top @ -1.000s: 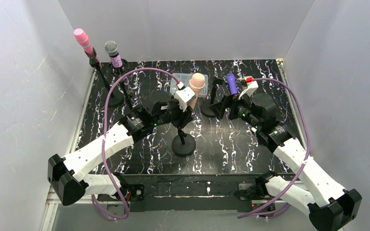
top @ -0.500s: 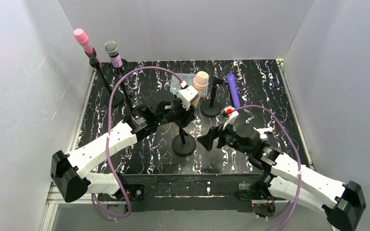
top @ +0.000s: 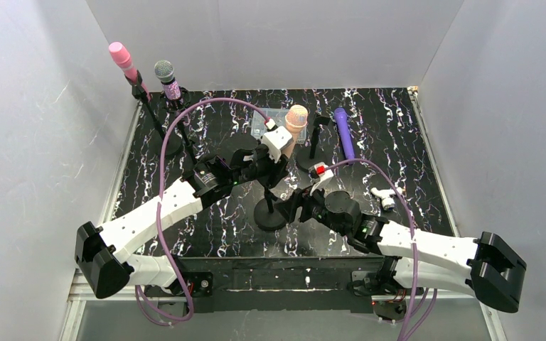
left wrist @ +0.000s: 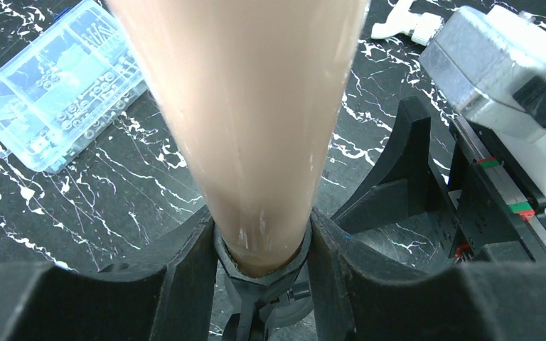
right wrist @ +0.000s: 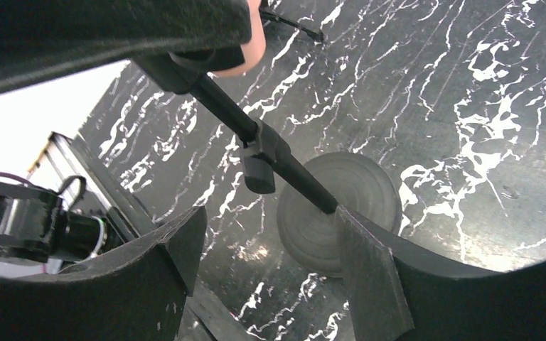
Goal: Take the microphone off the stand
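A peach microphone (top: pixel 296 118) sits tilted in the clip of a black stand (top: pixel 271 214) at mid-table. My left gripper (top: pixel 283 151) is shut around the microphone's narrow lower end (left wrist: pixel 256 142), right where it enters the clip ring (left wrist: pixel 261 268). My right gripper (top: pixel 298 206) is open and low, just right of the stand. In the right wrist view its jaws (right wrist: pixel 266 245) stand wide apart. The stand's pole (right wrist: pixel 274 153) and round base (right wrist: pixel 345 213) lie ahead, the pole passing by the right finger (right wrist: pixel 366 277).
A purple microphone (top: pixel 343 132) lies at the back beside an empty stand (top: pixel 315 145). A pink microphone (top: pixel 121 55) and a grey-headed one (top: pixel 165 74) stand at the back left. There is a clear parts box (top: pixel 270 122) and a small white piece (top: pixel 384 197).
My right arm left the purple microphone lying at the back and swung forward and left to the peach microphone's stand. My left gripper stays on the peach microphone.
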`<action>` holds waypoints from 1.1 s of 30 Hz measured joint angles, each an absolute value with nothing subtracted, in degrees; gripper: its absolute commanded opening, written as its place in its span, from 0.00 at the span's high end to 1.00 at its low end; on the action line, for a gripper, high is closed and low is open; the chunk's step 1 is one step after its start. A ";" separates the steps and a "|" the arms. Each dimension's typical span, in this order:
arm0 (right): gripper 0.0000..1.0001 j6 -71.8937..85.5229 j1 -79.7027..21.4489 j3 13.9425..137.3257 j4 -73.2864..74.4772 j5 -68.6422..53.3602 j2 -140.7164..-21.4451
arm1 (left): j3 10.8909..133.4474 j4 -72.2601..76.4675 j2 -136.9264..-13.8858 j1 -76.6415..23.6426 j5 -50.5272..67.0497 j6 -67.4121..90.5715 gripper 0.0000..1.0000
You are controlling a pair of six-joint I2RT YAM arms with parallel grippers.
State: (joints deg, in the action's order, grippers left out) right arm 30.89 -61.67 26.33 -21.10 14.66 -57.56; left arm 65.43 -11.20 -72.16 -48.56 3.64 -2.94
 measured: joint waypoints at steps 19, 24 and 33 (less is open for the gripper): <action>0.04 34.06 -61.69 24.71 -17.19 21.74 -46.57 | 69.95 -15.09 -75.66 -48.56 6.33 -4.86 0.47; 0.02 32.51 -61.69 26.52 -13.23 23.99 -44.42 | 70.96 -14.96 -75.68 -48.56 7.09 -5.37 0.27; 0.02 29.02 -61.69 33.45 -8.58 27.03 -43.72 | 71.35 -15.62 -74.72 -48.56 6.87 -6.24 0.15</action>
